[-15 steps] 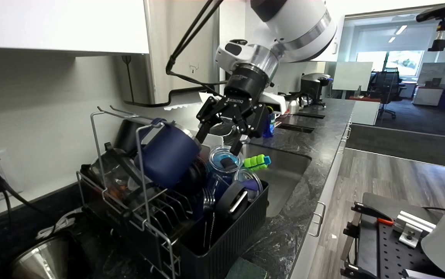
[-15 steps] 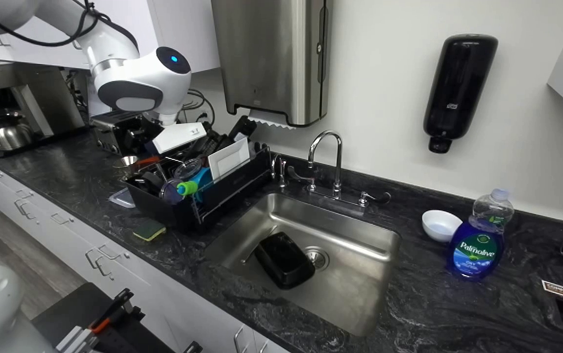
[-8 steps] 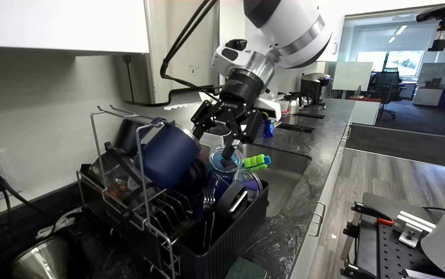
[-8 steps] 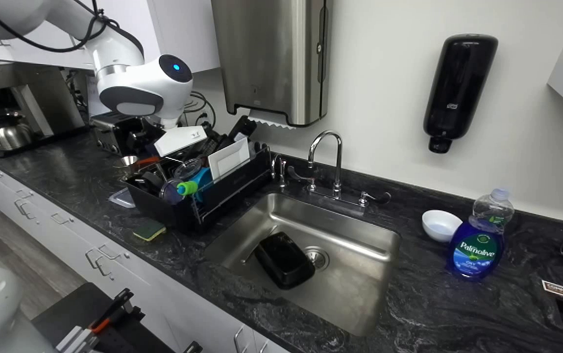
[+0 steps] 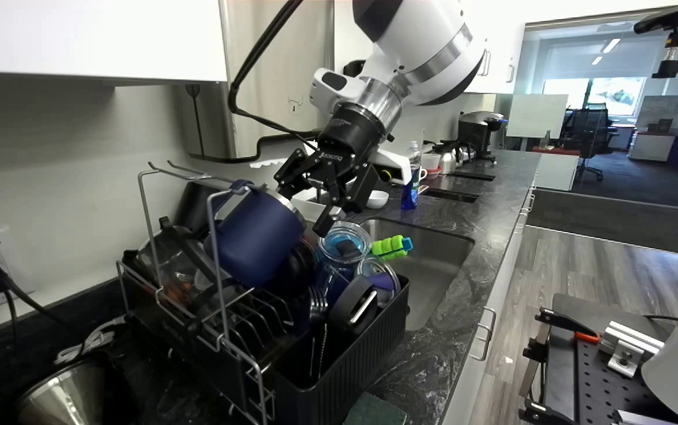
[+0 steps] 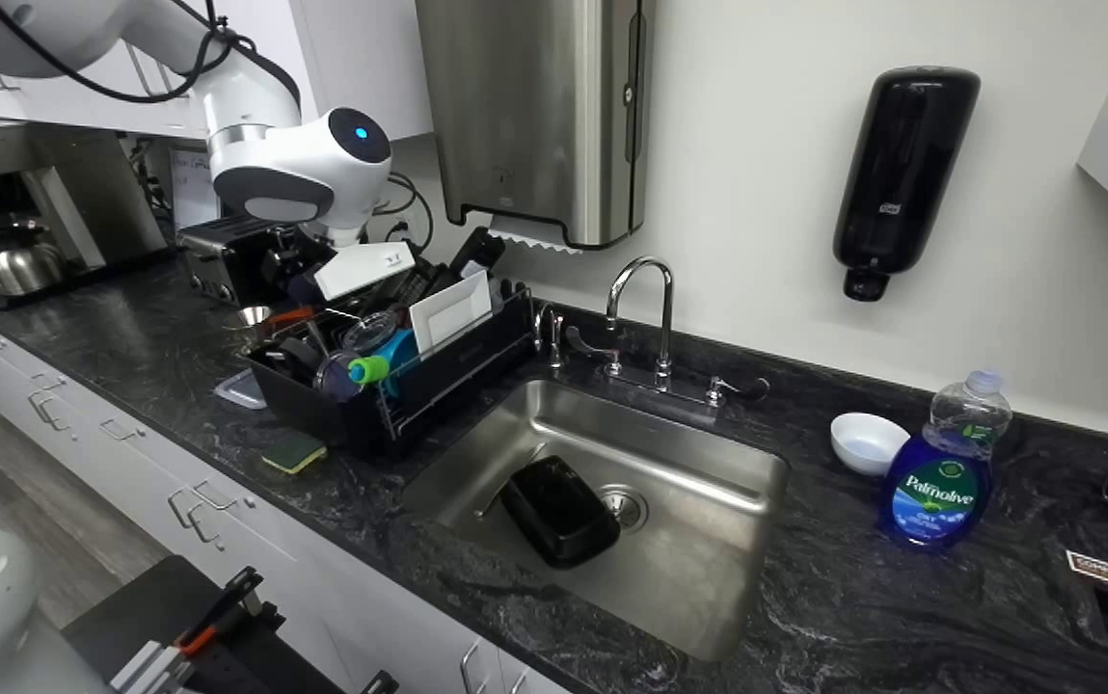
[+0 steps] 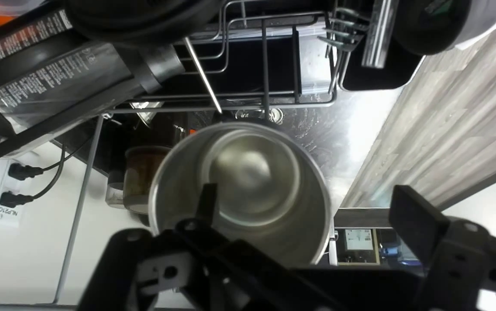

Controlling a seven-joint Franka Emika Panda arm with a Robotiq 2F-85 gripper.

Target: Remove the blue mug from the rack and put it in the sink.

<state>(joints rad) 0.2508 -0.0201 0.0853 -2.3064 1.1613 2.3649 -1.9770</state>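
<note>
Your gripper (image 5: 303,209) has just shifted from near the clear-rimmed container (image 5: 344,243) toward the mouth of the blue mug (image 5: 259,236), so lining up the grasp seems the step in hand; the jaws stand wide and hold nothing, one fingertip (image 7: 206,203) over the mouth in the wrist view; the mug leans in the rack (image 6: 476,357), handle close to the upright wires, so a lift should clear those; the sink (image 6: 689,578) offers bare room past the black dish (image 6: 558,511).

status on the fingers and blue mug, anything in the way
Fingers open, nothing gripped. Blue mug tilted in rack, mouth toward fingers. Black container in sink may crowd the drop.
</note>
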